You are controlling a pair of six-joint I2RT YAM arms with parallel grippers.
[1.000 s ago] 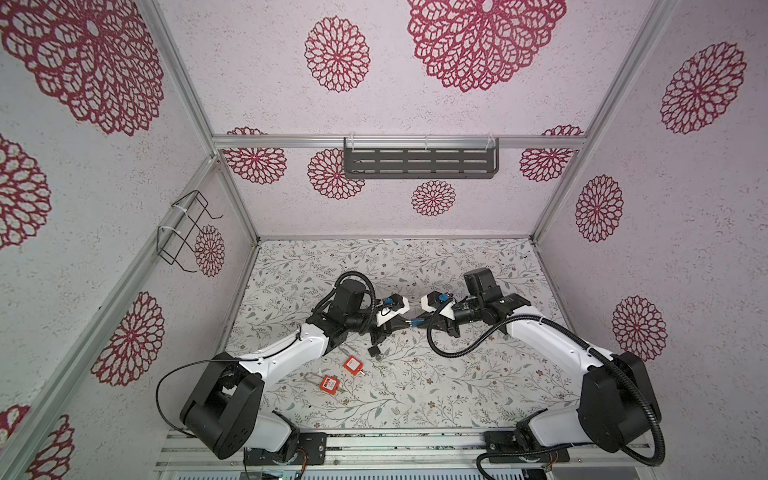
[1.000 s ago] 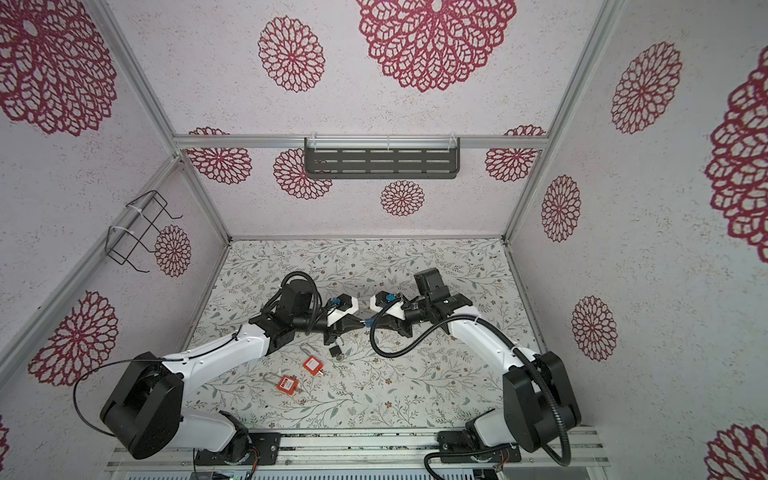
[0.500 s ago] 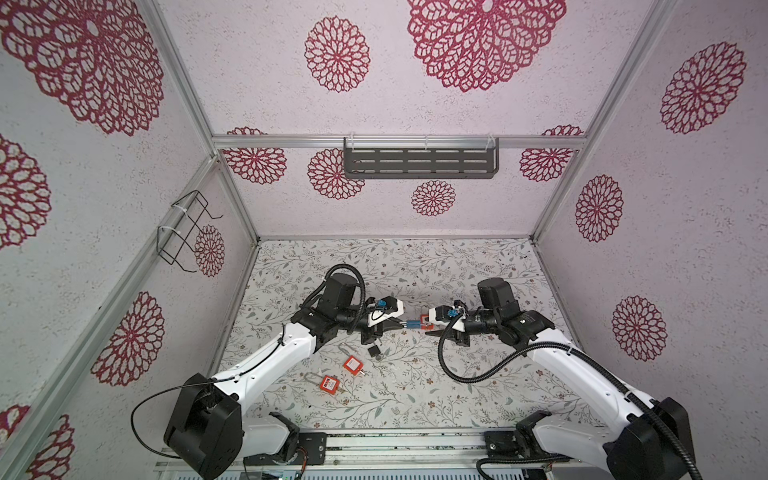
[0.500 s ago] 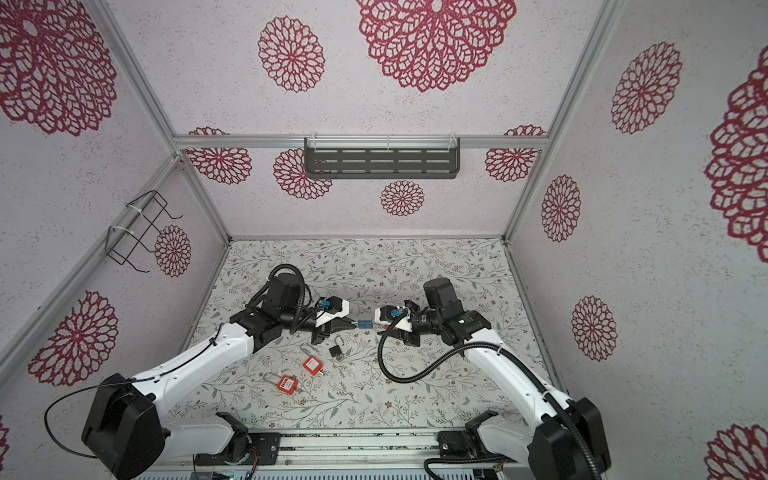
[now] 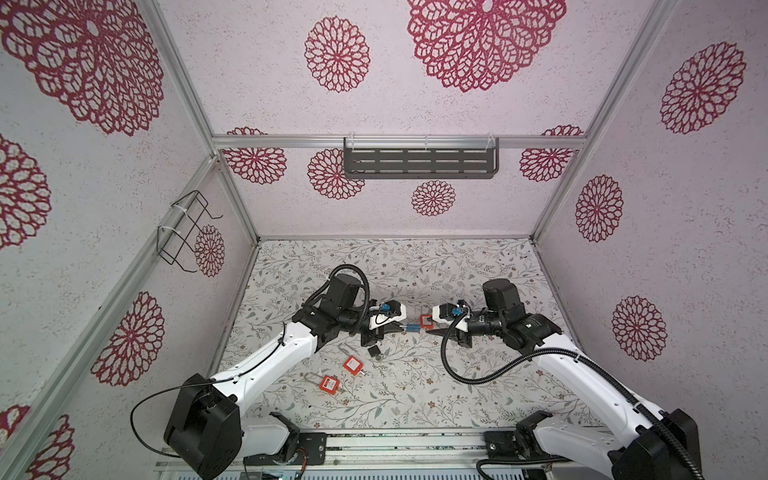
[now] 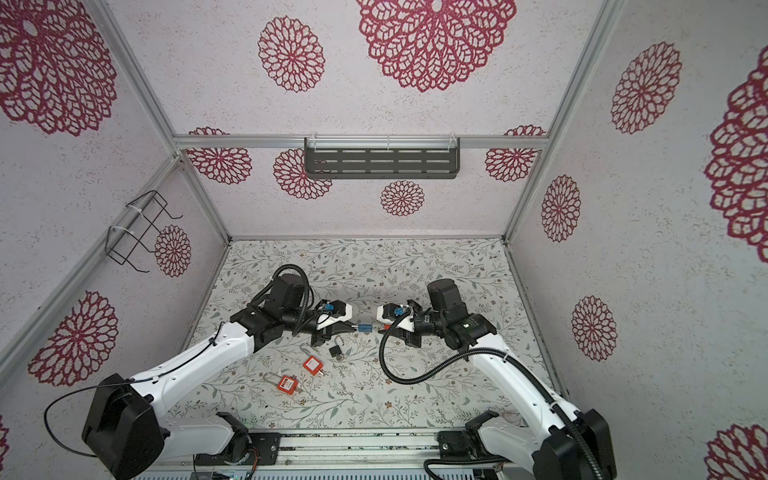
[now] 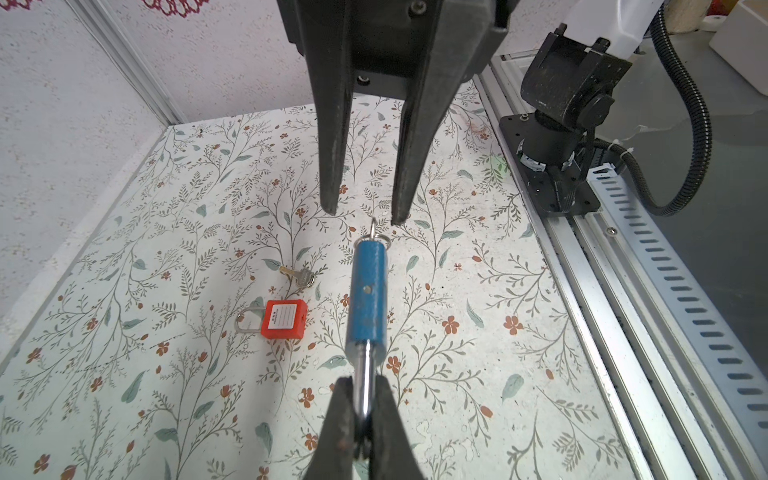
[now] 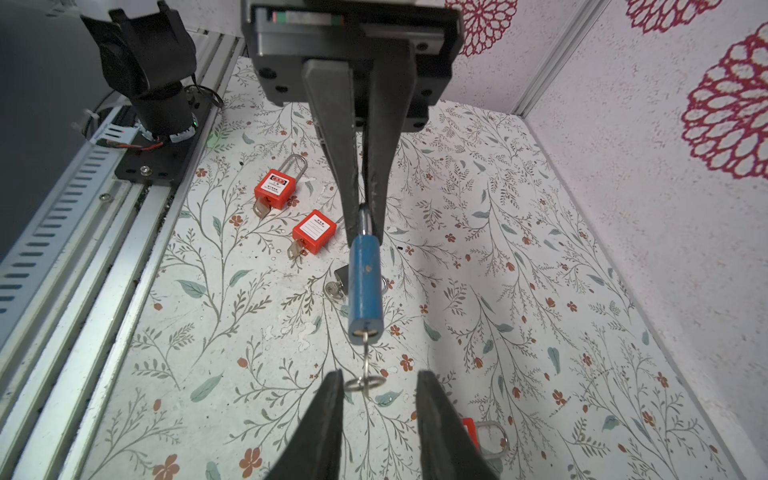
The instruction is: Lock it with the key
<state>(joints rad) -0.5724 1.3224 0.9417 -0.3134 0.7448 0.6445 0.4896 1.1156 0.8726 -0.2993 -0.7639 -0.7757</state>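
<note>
Walls: we see pale, rough-textured panels on three sides, printed with crimson lace-like rosettes of several sizes.
Frame: silver aluminium bars run up the corners and across the back wall.
Shelf: a dark grey slotted shelf hangs from the cross bar, held by white ties.
Rack: a black wire rack is tied to the slanting bar on the left of both top views.
Floor: we find a white sheet with grey-green sprigs and small red-brown flowers.
Front edge: slotted aluminium rails border the floor.
Light: even and soft; we note only faint shadows.
</note>
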